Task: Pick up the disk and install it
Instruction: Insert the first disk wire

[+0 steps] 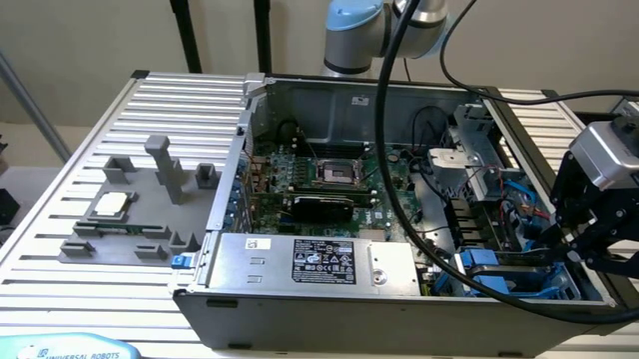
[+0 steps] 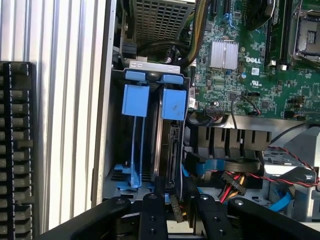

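Fingers: the gripper (image 2: 177, 198) stands at the open end of the drive bay (image 2: 107, 150), in the case corner at the exterior view's lower right. Its fingers (image 2: 152, 215) are apart, one on each side of the disk's near end. A gap shows between the disk and the finger on the motherboard side, so there is no clamp on it.

Disk: the disk (image 2: 167, 150) sits on edge inside the bay, in the slot nearer the motherboard (image 2: 260, 80). Its blue bracket tab is at the far end from the fingers. Its near end lies in the space between the fingertips.

Surroundings: a second blue carrier (image 2: 135, 100) fills the neighbouring slot, just beside the disk and towards the case wall. Red, yellow and black wires (image 2: 235, 181) and a blue cable (image 2: 280, 202) crowd the motherboard side of the bay, close to that finger. A thick black cable (image 1: 399, 187) drapes across the open case (image 1: 349, 318) to the gripper. The power supply (image 1: 319, 262) lies along the case front beside the bay. On the slotted table (image 1: 179, 97) a grey fixture (image 1: 164, 168) carries a small chip (image 1: 112, 202), well apart from the gripper.
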{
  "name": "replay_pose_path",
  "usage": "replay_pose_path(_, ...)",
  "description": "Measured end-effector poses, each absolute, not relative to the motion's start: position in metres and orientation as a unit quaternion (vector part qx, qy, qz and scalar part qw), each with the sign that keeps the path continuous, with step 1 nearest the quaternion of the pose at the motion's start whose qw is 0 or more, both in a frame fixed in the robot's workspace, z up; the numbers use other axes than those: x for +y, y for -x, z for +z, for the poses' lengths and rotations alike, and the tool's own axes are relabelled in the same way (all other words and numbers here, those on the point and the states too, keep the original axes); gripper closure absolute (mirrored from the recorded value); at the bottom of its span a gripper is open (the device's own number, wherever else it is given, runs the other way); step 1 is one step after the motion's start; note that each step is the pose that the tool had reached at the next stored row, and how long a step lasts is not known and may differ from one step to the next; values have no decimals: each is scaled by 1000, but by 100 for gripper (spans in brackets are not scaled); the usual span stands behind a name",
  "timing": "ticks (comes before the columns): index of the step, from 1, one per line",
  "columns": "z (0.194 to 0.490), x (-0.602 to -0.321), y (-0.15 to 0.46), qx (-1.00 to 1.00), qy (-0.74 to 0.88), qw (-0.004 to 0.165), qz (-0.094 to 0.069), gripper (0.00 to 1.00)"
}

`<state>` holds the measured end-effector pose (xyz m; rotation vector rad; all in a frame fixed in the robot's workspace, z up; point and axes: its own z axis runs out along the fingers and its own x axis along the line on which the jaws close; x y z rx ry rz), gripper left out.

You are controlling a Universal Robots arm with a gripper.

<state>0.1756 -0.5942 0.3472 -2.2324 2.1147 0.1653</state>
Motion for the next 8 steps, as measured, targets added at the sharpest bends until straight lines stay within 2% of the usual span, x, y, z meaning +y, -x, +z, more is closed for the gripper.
replay_pose_path(5,347,-594,-177,684,726,34,57,71)
replay_pose_path(6,346,-594,-177,684,726,34,57,73)
replay_pose_path(7,346,-594,-177,684,727,35,57,80)
replay_pose_path(8,346,-594,-177,683,727,35,58,80)
